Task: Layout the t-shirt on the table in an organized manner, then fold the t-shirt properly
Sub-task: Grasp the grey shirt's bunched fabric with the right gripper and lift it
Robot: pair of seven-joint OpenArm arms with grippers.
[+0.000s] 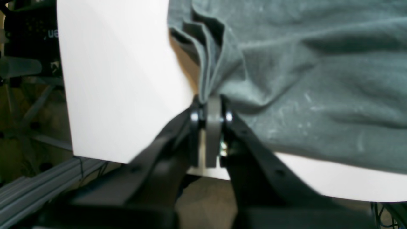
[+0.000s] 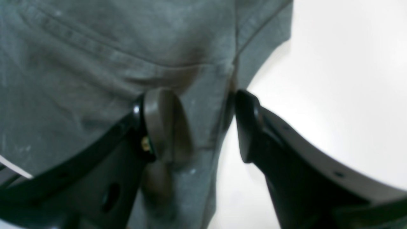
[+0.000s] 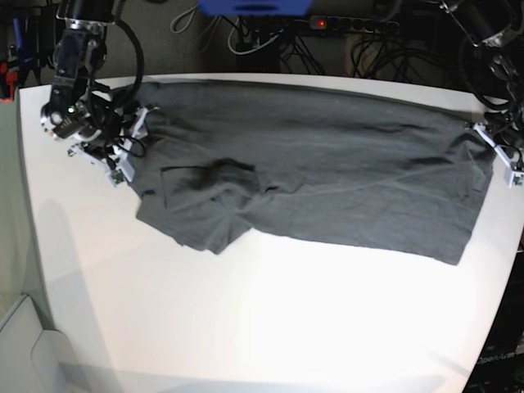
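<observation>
We find the t-shirt [image 3: 327,172] spread across the table [image 3: 246,327]. The left gripper [image 1: 212,105] pinches its bunched edge; the right gripper [image 2: 203,124] straddles a seam, jaws apart.

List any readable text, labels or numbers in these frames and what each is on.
"ue": partial white letters on dark equipment beyond the table edge, left wrist view; cut off and blurred.
Faint lettering on the dark surface at the lower right corner of the base view: too small to read.
The t-shirt: no print or readable label showing.
</observation>
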